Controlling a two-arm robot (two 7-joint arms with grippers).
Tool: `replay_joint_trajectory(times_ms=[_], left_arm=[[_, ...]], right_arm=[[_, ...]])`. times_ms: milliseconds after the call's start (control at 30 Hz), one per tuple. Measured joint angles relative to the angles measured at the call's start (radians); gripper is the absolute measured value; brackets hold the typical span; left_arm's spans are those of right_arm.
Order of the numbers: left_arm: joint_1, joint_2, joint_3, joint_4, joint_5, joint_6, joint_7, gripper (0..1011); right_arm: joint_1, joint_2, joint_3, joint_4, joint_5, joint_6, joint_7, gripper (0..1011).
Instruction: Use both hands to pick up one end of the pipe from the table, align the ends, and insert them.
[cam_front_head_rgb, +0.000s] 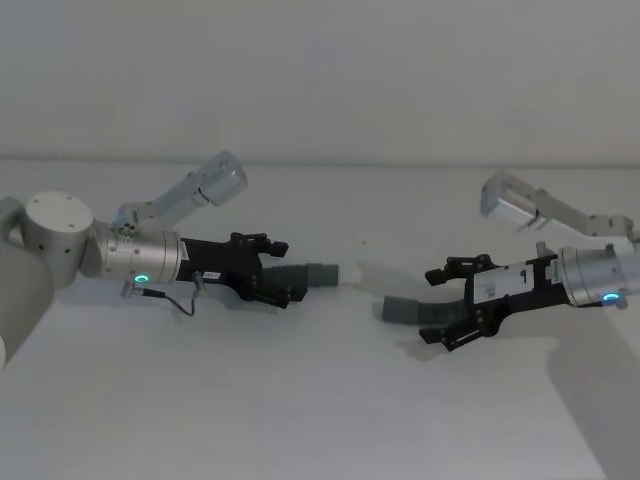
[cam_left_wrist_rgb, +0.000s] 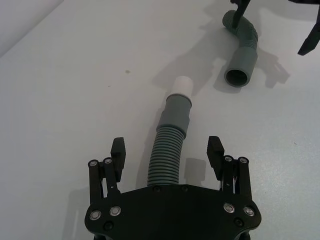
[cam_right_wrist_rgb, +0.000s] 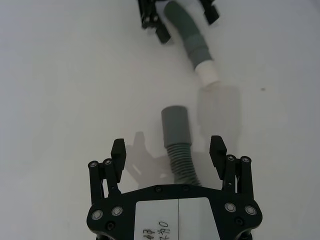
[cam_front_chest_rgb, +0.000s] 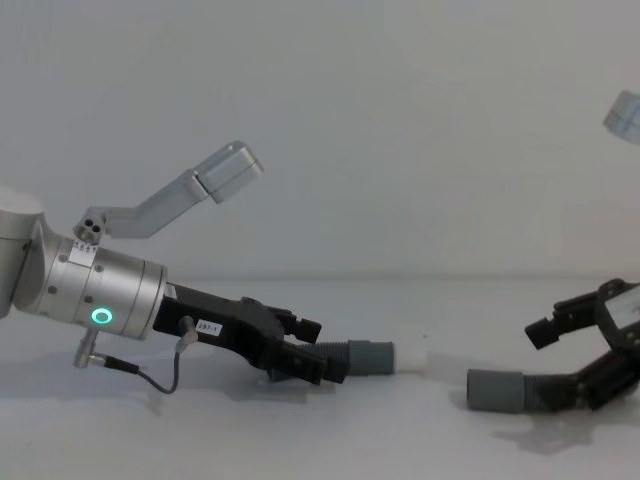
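Two dark grey corrugated pipe pieces lie on the white table (cam_front_head_rgb: 300, 410). The left piece (cam_left_wrist_rgb: 169, 155) has a grey cuff and a white plug end (cam_left_wrist_rgb: 181, 86) pointing at the other piece. My left gripper (cam_front_head_rgb: 288, 272) is open and straddles its ribbed part, with fingers (cam_left_wrist_rgb: 118, 152) on either side and apart from it. The right piece (cam_right_wrist_rgb: 181, 165) ends in a plain grey socket cuff (cam_right_wrist_rgb: 176, 125). Over its ribbed part my right gripper (cam_front_head_rgb: 437, 307) stands open, fingers (cam_right_wrist_rgb: 218, 150) on each side. A short gap separates plug (cam_front_head_rgb: 365, 276) and socket (cam_front_head_rgb: 400, 310), which are not in line.
The silver arms come in low from both sides, left arm (cam_front_chest_rgb: 100, 290) and right arm (cam_front_head_rgb: 595, 275). A thin black cable (cam_front_chest_rgb: 150, 375) hangs under the left wrist. A plain wall (cam_front_head_rgb: 320, 80) rises behind the table's far edge.
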Motion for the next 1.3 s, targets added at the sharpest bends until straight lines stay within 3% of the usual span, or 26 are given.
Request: replay_joint_trajectory(times_ms=[167, 533, 1300], left_arm=[[0.0, 0.0, 0.0, 0.0, 0.0, 0.0, 0.0, 1000], [0.0, 0.0, 0.0, 0.0, 0.0, 0.0, 0.0, 1000], [0.0, 0.0, 0.0, 0.0, 0.0, 0.0, 0.0, 1000]], right_arm=[[0.053, -0.02, -0.038, 0.062, -0.027, -0.003, 0.052, 1000], [0.116, -0.059, -0.071, 0.163, -0.036, -0.027, 0.115, 1000], [0.185, -0.124, -0.106, 0.325, -0.036, -0.073, 0.148, 1000]])
